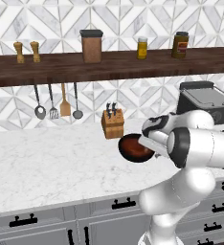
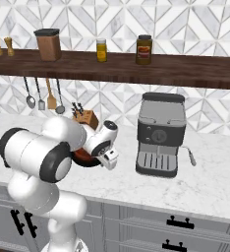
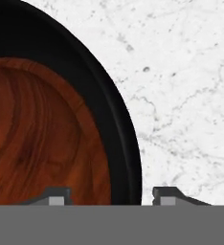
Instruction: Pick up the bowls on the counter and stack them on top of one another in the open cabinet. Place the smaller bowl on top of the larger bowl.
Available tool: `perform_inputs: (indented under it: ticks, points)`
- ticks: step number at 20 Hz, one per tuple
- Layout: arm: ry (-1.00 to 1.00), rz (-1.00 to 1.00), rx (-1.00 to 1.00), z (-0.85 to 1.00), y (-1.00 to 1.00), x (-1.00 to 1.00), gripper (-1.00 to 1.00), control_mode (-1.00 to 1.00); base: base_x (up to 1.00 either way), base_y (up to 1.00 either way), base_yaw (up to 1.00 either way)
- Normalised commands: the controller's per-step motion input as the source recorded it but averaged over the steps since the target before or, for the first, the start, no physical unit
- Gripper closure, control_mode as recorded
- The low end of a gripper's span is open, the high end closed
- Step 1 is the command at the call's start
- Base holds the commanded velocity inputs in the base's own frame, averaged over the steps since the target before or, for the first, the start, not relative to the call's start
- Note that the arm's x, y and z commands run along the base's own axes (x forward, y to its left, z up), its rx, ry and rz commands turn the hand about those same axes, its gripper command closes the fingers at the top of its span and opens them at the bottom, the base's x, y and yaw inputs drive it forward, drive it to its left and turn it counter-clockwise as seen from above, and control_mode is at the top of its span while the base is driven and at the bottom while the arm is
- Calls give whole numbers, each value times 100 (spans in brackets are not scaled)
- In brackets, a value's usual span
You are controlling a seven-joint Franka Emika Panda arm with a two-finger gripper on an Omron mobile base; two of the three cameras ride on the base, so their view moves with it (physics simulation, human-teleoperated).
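Claw [image 3: 108, 195] astride bowl [image 3: 118, 119] rim, apparently

A knife block [image 1: 113, 123] stands just beyond the fingers [image 3: 54, 196], a little to their left. To their right, farther off, sits a grey coffee machine [image 2: 161, 133]. Behind and above the fingers runs a dark wooden shelf [image 1: 109, 67] against a tiled wall [image 1: 133, 19]. On it, from far left to right, are two shakers [image 1: 27, 51], a brown canister [image 1: 91, 46], a yellow jar [image 1: 142, 48] and a dark jar [image 1: 180, 45]. Under the shelf, up and left of the fingers, hang a ladle [image 1: 39, 111], a slotted turner [image 1: 53, 113], a spatula [image 1: 65, 106] and a spoon [image 1: 77, 114]. Below the fingers are grey drawers [image 1: 37, 225] with black handles [image 1: 123, 204].
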Motion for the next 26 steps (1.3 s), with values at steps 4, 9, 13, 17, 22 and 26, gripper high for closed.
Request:
perform_inputs:
  ticks: [4, 9, 13, 17, 22, 26]
  points:
    - [-2, 0, 0, -2, 11, 1, 100, -100, 0, 0, 0]
    - [-9, -1, 3, 26, 0, -41, 100, -100, 0, 0, 0]
    - [-13, -3, 8, 60, 0, -71, 100, -100, 0, 0, 0]
    - [-6, 0, 0, 85, 0, -59, 100, -100, 0, 0, 0]
    - [1, -13, 4, 97, -11, -59, 100, -100, 0, 0, 0]
    - [1, -22, 0, 99, -10, -41, 100, -100, 0, 0, 0]
